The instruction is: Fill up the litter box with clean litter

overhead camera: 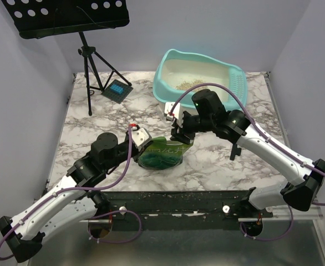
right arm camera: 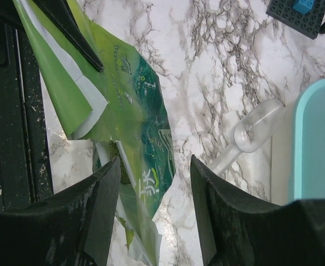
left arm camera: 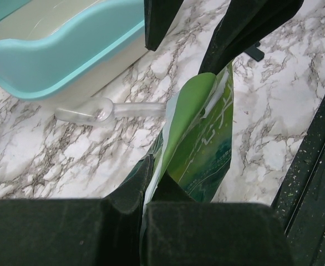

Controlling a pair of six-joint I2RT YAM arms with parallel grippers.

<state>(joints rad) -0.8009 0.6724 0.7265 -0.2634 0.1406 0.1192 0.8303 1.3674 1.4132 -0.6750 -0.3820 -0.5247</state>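
A marbled desk (overhead camera: 96,119) is enclosed by pale walls. One litter box (overhead camera: 161,83) is set at its far right, and one thin patch of clean litter (overhead camera: 186,83) is seen on its floor. One clear scoop (left arm camera: 96,112) is laid just beside the box. One green bag (overhead camera: 162,155) is flanked by two arms: the jaws of the left gripper (overhead camera: 149,145) are closed on its edge, while those of the right gripper (right arm camera: 154,160) are spread wide above it, nothing being gripped.
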